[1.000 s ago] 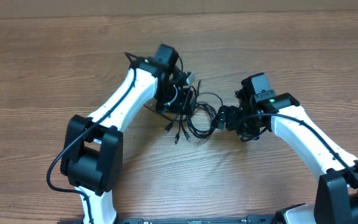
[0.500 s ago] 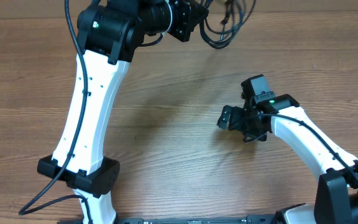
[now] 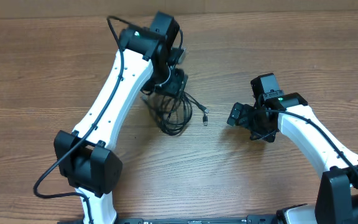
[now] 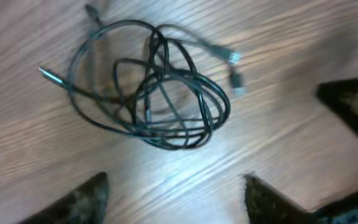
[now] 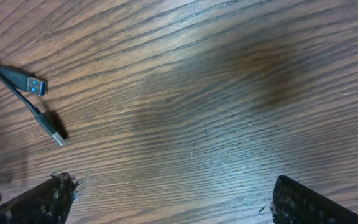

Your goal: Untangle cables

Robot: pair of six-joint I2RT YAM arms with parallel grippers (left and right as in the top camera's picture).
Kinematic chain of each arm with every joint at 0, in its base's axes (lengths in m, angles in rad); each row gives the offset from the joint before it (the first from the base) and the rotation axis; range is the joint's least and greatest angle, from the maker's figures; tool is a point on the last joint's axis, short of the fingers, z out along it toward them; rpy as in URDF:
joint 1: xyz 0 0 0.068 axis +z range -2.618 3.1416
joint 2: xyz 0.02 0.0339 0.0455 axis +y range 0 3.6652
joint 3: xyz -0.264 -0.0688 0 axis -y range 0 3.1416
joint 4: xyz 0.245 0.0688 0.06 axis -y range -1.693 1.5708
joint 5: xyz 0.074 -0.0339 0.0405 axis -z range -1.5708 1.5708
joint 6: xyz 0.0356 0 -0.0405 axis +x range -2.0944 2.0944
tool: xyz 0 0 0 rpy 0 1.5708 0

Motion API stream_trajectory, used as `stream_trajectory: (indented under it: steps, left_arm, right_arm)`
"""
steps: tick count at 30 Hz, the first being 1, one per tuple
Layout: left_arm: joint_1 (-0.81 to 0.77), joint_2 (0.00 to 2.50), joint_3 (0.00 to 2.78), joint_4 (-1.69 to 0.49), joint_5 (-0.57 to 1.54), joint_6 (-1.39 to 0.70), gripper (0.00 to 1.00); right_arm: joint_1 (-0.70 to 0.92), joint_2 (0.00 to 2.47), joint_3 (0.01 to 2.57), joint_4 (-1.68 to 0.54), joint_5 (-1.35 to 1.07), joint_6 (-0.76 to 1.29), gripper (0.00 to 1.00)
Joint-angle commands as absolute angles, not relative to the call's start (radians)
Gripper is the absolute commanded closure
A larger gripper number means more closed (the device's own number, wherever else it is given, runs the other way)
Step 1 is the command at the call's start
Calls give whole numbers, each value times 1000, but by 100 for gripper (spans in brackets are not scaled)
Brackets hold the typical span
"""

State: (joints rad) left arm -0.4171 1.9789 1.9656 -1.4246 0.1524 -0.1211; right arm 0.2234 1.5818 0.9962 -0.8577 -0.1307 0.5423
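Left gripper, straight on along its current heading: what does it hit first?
Most likely the tangled cables, lying just ahead of the open left gripper on the wooden table. Depth is hard to judge.

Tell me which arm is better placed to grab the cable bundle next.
Probably left: the left gripper is open directly above the cables. The right gripper, also open, sits off to the side, near the loose plugs.

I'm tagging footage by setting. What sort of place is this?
Probably a robotics lab bench: a white-and-black left robot arm and a matching right robot arm reach over a brown wood-grain table, where a tangle of thin black cables lies.
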Motion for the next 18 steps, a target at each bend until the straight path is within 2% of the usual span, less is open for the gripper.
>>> stream_trajectory:
  steps: [1,10,15,18]
  left_arm:
    - [-412,1975,1877,-1394,102,-140,25]
    - [-415,1975,1663,-1322,114,-226,31]
    - [-415,1975,1529,-1250,205,-245,26]
    - [-422,1975,1457,-1193,283,-266,17]
  right_arm:
    - [222,1562,988,-855,-159,546,0]
    - [223,1562,988,-877,-216,546,0]
    - [223,1562,988,-870,-219,546,0]
    - [223,1562,988,-865,-219,546,0]
